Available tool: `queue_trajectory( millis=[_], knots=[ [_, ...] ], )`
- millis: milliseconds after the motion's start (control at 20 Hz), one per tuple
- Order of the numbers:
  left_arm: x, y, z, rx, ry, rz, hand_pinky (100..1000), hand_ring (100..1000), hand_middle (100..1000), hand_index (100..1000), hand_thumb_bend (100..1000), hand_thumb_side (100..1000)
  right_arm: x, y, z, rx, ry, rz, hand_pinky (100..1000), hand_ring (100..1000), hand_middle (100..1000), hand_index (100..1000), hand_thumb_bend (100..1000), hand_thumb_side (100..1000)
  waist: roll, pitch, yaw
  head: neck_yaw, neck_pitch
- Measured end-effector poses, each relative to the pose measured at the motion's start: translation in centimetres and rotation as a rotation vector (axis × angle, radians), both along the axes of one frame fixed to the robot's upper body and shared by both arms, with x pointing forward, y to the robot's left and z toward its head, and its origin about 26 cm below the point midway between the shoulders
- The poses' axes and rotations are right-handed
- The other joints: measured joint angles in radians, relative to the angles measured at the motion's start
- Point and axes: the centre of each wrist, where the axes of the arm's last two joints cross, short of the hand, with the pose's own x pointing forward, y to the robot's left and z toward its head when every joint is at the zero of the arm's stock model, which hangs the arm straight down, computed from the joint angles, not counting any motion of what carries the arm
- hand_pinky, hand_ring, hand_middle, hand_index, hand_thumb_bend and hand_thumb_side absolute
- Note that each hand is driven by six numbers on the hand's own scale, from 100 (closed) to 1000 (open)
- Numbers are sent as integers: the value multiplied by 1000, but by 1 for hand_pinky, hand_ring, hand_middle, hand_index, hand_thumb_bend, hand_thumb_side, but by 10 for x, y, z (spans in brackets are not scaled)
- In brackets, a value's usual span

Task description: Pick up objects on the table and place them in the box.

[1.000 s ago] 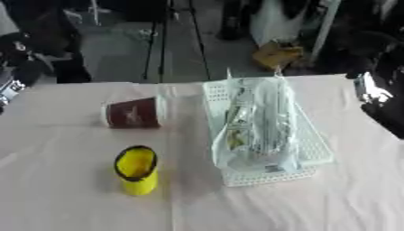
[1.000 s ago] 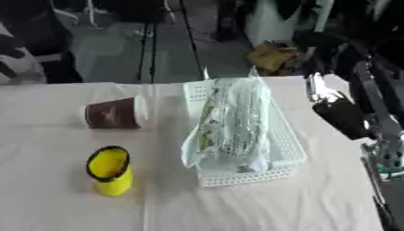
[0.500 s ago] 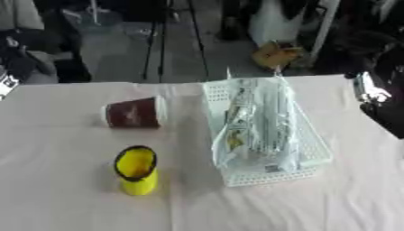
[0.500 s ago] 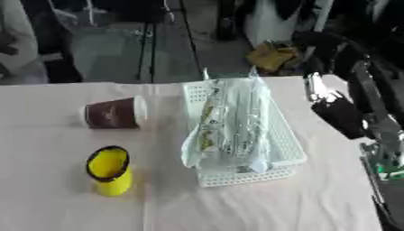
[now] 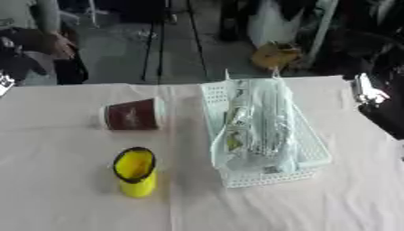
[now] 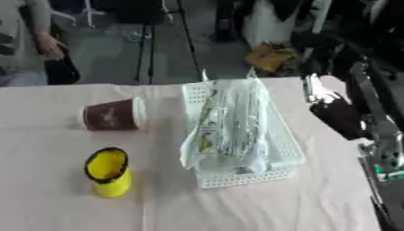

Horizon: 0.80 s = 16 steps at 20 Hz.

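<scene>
A brown paper cup lies on its side on the cloth-covered table, left of a white basket. The basket holds a long package in clear wrap. A yellow cup stands upright nearer the front, below the brown cup. My right arm shows as a black and silver shape at the table's right edge, beside the basket and apart from it; its hand cannot be made out. A dark piece of my left arm shows at the far left edge, away from both cups.
The table's far edge runs just behind the basket and the brown cup. Beyond it stand tripod legs and a yellowish bundle on the floor. A person stands at the top left, off the table.
The dark piece of my left arm has drawn slightly toward the left edge. The cups, the basket and my right arm have not moved.
</scene>
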Motion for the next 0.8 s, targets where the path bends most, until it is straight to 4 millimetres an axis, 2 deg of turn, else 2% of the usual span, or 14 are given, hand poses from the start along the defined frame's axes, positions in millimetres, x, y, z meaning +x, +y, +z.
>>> queue_trajectory(
  millis=[50, 250, 500, 550, 800],
  knots=[
    [0, 2, 0, -4, 1, 16, 597, 808, 838, 914, 254, 880, 0, 0, 0, 0, 0, 0, 577, 653, 789, 899, 100, 546, 0, 0, 0, 0, 0],
    [4, 10, -2, -26, 15, 104, 580, 806, 843, 921, 361, 800, 0, 0, 0, 0, 0, 0, 577, 654, 789, 898, 100, 545, 4, 0, 2, 1, 0],
    [11, 19, -4, -42, 34, 176, 578, 811, 848, 922, 395, 769, 0, 0, 0, 0, 1, 0, 577, 653, 789, 899, 100, 545, 6, -1, 2, 1, 0],
    [12, 20, -4, -41, 37, 185, 573, 810, 849, 921, 435, 739, 0, 0, 0, 0, 1, -1, 576, 653, 789, 899, 100, 546, 6, -1, 2, 1, 0],
    [25, 29, 4, 33, 65, 224, 576, 804, 841, 906, 494, 679, 1, -1, -1, 0, 6, -2, 576, 653, 789, 899, 100, 545, 6, -4, -2, -9, 1]
  ],
)
